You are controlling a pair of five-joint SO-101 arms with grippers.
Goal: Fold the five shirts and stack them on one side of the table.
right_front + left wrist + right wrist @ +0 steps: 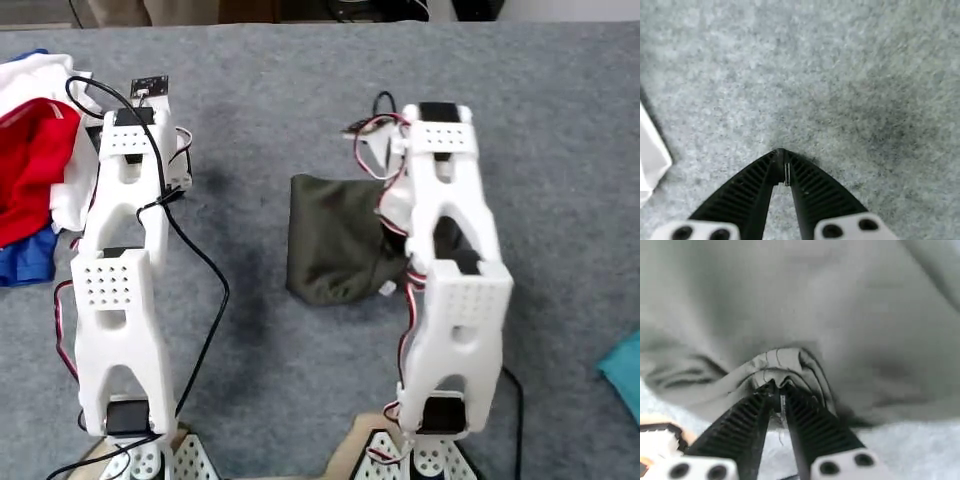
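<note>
A dark olive shirt (335, 240) lies folded small in the middle of the grey table, partly under the right arm (450, 290). In the right wrist view my right gripper (778, 392) is shut on a bunched fold of this shirt (840, 315). At the far left lies a pile with a white shirt (35, 75), a red shirt (35, 160) and a blue shirt (25, 260). The left arm (120, 290) stands beside that pile. My left gripper (781, 162) is shut on nothing above bare carpet, with a white cloth edge (650, 160) close by.
A teal cloth (625, 370) pokes in at the table's right edge. Black and red cables (205, 300) trail from both arms across the grey carpet-like surface (260, 120). Open surface lies at the back and to the right.
</note>
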